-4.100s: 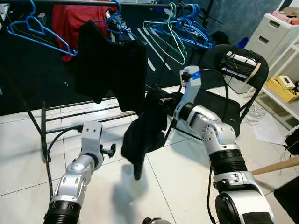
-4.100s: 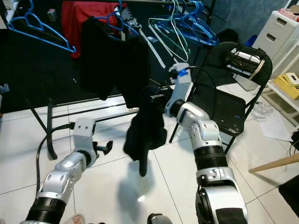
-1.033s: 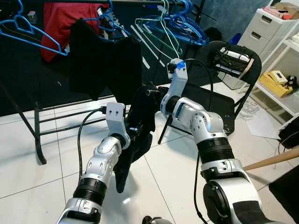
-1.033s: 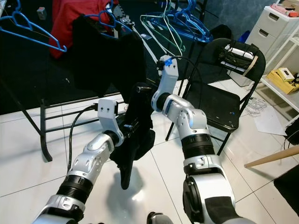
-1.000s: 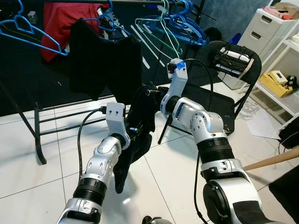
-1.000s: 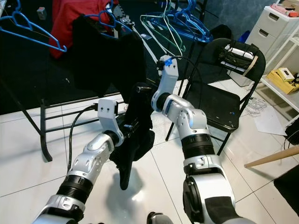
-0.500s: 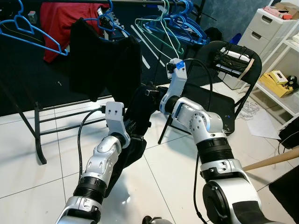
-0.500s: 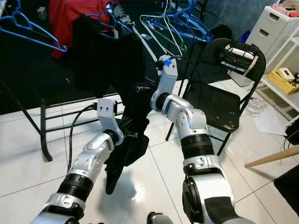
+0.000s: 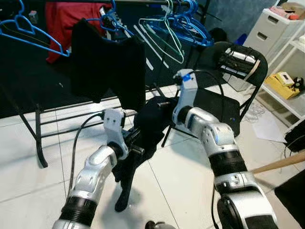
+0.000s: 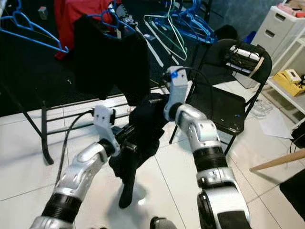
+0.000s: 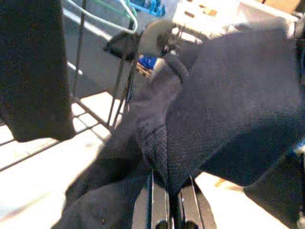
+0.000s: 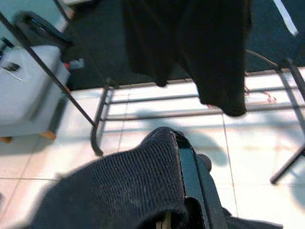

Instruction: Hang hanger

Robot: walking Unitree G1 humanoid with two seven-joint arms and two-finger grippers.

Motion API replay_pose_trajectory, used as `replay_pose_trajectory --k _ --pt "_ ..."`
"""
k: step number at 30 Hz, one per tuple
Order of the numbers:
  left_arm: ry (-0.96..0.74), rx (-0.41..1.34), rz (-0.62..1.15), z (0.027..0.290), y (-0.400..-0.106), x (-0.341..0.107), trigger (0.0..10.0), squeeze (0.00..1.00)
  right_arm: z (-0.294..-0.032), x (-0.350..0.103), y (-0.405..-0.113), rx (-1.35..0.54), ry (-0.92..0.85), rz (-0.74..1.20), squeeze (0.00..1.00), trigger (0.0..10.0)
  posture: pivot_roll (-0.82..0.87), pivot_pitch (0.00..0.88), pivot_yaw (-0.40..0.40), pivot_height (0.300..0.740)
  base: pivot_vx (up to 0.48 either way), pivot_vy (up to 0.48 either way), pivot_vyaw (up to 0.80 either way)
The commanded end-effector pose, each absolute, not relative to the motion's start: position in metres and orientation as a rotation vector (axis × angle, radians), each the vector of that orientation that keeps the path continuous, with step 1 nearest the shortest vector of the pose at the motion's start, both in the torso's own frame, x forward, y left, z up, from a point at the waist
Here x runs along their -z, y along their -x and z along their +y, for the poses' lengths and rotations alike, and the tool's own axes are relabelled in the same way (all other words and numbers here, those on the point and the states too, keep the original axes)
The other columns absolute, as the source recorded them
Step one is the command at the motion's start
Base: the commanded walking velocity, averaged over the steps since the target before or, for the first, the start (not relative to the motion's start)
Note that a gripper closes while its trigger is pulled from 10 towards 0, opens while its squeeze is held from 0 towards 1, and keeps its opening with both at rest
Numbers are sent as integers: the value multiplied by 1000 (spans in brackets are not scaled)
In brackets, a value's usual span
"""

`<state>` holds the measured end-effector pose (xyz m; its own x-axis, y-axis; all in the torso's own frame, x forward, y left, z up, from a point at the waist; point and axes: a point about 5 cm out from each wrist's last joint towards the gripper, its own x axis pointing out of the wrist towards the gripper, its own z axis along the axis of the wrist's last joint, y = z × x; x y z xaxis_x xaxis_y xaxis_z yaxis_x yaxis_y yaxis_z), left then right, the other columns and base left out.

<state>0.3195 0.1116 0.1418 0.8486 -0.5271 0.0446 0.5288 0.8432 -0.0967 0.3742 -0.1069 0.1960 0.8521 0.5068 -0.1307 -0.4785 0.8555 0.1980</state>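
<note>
— What sits nearest the camera?

— The left gripper point(image 9: 136, 143), low over the white tile floor point(image 9: 28, 157). A black garment point(image 9: 143, 129) is bunched against it. In the left wrist view the fingers stand nearly closed, with the cloth point(image 11: 200, 109) pinched between them.

— And the other arm?

— The right gripper point(image 9: 162, 104) reaches in from the right and meets the top of the same garment, which mounds up over it. In the right wrist view one black finger point(image 12: 188, 171) shows, with the knit fabric point(image 12: 119, 191) wrapped over it and hiding the rest. Whether it is closed on the cloth cannot be told.

— How does the garment hang?

— It stretches between the two grippers, and a long tail drops below the left one to just above the floor.

— Where are the hangers?

— Farther back, on the clothes rack point(image 9: 38, 143). One blue hanger point(image 9: 33, 36) hangs near the rack's left end. A black shirt point(image 9: 107, 59) hangs beside it, toward the middle. A pale green hanger point(image 9: 164, 36) and a cluster of blue hangers point(image 9: 193, 24) crowd the right end. A red garment point(image 9: 64, 21) hangs behind the black shirt.

— Anything to the right?

— A black folding chair point(image 9: 224, 102) stands beyond the right arm, and white drawers point(image 9: 274, 28) stand in the far right corner.
</note>
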Motion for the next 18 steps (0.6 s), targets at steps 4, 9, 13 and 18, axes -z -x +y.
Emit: replay_pose_trajectory --k 4,9,13,18 --pt "97 561 -38 120 -313 -150 0 0 -122 -189 -370 -469 -141 153 212 314 -140 135 -108 740 0 0 0" --pt "102 625 -22 113 -307 -149 0 0 -126 -184 -368 -438 -146 146 1000 3098 -134 124 -103 740 0 0 0" --pt "106 693 10 106 -300 -146 0 0 -130 -176 -368 -390 -140 149 1000 10000 -130 107 -88 740 0 0 0" --pt "65 709 72 106 -297 -140 0 0 -133 -163 -364 -351 -111 176 0 10000 -125 99 -78 740 0 0 0"
